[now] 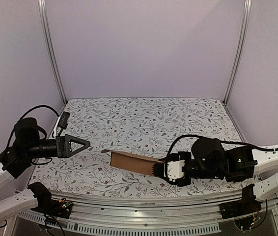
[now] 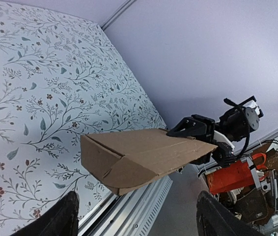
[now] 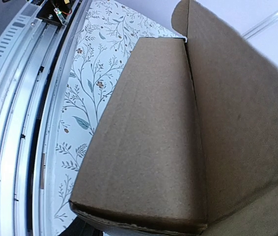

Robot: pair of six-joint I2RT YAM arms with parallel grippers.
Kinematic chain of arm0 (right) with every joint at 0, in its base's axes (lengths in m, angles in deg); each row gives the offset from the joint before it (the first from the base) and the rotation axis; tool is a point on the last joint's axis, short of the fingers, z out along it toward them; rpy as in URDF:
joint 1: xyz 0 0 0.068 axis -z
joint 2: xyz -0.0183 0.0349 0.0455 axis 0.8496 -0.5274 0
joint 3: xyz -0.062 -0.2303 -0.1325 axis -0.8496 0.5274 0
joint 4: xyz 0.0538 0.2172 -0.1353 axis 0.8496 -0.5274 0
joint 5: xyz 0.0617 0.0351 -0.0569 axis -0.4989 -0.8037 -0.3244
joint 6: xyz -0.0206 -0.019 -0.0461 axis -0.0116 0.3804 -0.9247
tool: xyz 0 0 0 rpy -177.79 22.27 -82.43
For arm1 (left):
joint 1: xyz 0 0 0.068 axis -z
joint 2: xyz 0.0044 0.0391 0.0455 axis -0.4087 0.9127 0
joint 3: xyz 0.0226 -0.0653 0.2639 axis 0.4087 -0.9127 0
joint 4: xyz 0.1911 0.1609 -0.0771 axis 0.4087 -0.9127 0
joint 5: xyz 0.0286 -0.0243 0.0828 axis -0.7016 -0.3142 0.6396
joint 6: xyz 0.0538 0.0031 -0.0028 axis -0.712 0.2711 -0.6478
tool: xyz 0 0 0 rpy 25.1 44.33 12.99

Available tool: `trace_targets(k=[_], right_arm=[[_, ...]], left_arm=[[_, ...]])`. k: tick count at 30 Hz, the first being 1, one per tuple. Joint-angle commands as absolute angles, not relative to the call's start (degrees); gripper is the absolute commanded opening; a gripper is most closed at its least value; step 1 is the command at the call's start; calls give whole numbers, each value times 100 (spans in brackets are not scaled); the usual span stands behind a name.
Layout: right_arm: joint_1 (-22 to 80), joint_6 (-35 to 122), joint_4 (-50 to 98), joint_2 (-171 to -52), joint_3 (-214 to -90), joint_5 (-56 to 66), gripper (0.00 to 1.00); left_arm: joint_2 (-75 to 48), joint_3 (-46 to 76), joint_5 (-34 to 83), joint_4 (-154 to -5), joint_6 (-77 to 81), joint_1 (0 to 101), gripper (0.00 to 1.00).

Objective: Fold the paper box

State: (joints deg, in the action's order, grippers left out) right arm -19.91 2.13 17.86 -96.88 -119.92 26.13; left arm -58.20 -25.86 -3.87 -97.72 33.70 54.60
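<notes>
One floral mat (image 1: 144, 118) beneath paper box (image 1: 131, 162)

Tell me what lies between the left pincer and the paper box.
Only bare floral tablecloth. In the top external view, the open left pincer faces the paper box across an empty gap.

No writing, label, brand or number can be read in any view. The paper box (image 2: 144, 152) shows only plain brown faces, the worktop (image 1: 149, 118) carries just a leaf-and-flower print, and the orange object (image 2: 232, 178) beyond the worktop's edge is too blurred to show any marking.
</notes>
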Motion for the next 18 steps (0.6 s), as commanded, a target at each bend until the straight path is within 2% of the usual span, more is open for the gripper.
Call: trace_targets(k=[1,10,18], right_arm=[[-1384,1942,1428,-9772,-12094,842,29],[-492,3135,1954,-10268,-11777,-1071,30],[-302,3503,2561,-10575,-11423,-1502,29]], left_arm=[[-5632,-2604,39,-9961,3172,5840,80],[-4662,-2183,1567,-10471,2585,6817,75],[-3566,-1749,2778,-10956,2214,7421,72]])
